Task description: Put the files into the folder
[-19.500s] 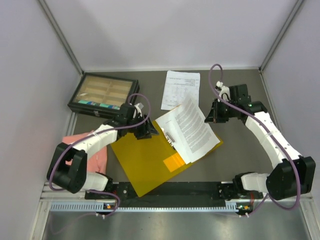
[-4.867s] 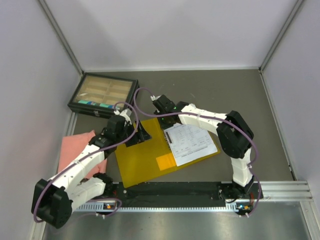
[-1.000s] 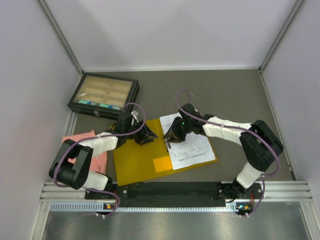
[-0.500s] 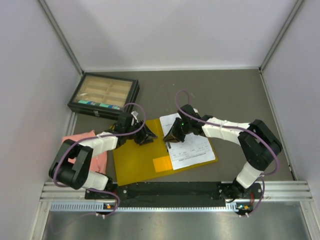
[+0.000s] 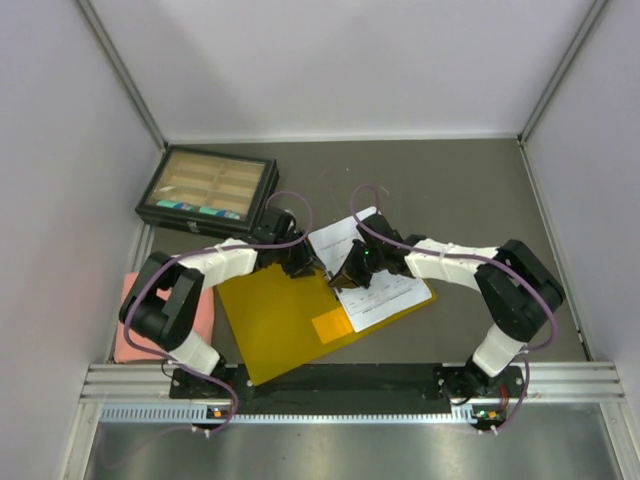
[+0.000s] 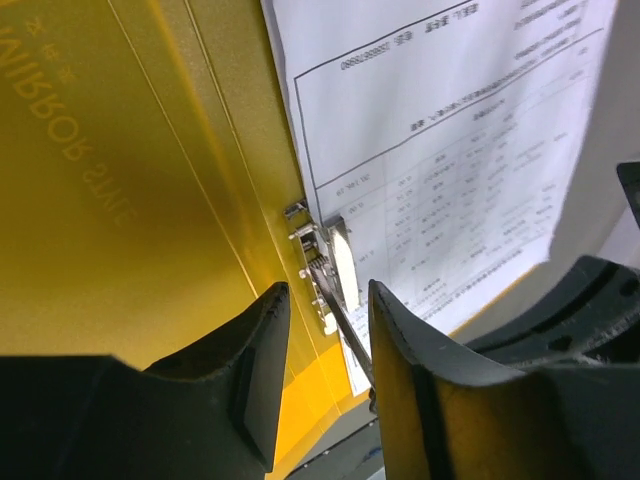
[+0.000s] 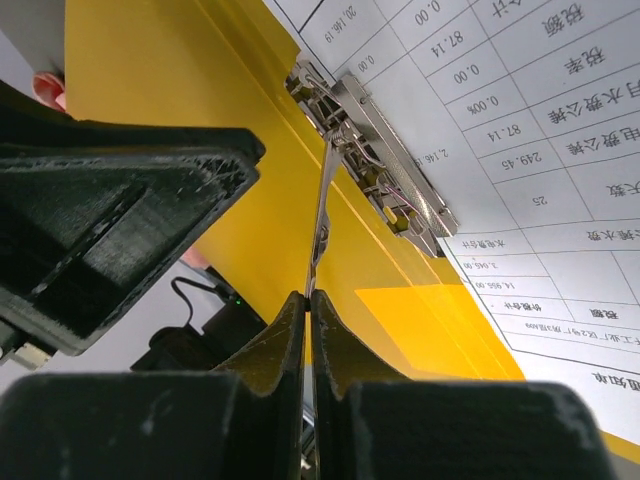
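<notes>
right gripper (image 7: 307, 300) pinching thin metal clip lever (image 7: 322, 200) at 1 o'clock of flat yellow-orange plastic folder (image 5: 270, 320), left gripper (image 6: 327, 295) hovering half-open astride it; should be easing it down slowly, not skewing white printed sheets (image 7: 520, 150).

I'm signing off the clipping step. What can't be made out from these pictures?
- Top view: metal clip, hidden beneath the left end effector and right end effector meeting over it.
- Every view: how many files are stacked; edges too fine.
- Left wrist view: the clip's lever end, lost behind its own finger.
- Right wrist view: much of the folder, blocked by the left end effector, cropped by the frame.
</notes>
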You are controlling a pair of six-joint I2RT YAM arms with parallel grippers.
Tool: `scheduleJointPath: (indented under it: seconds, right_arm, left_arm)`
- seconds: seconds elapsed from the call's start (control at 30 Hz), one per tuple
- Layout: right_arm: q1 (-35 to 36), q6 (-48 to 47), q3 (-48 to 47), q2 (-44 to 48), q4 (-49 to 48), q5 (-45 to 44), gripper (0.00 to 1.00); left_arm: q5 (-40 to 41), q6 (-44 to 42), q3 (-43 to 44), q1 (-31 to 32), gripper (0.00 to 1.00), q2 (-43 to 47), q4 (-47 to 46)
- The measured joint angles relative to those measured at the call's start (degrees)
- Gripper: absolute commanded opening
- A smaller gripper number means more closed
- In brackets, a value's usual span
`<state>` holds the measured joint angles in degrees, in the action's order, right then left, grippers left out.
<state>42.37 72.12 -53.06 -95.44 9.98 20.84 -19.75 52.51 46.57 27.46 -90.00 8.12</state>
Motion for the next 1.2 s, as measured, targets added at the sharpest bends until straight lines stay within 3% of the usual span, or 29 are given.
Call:
scheduleJointPath:
  seconds: [0.17,0.6,0.8,1.2]
  right_arm:
    - [0.0,0.0,1.7,0.1,-1.7,0.6,0.0]
    - [0.0,-0.1,3.6,0.1,-5.5,1.6,0.0]
    - [0.0,-2.0,3.7,0.1,-5.8,1.6,0.0]
    - [0.2,-12.2,0.3,-0.9,1.9,-1.7,0.0]
  left_arm:
    - [4.5,0.6,2.4,2.8,0.29,-3.0,3.0]
    - [12.2,3.5,5.8,6.4,0.17,-7.4,5.9]
    - [13.4,3.3,7.4,6.6,0.0,-8.5,7.4]
    - [12.4,-0.1,9.1,6.7,0.0,-9.9,7.8]
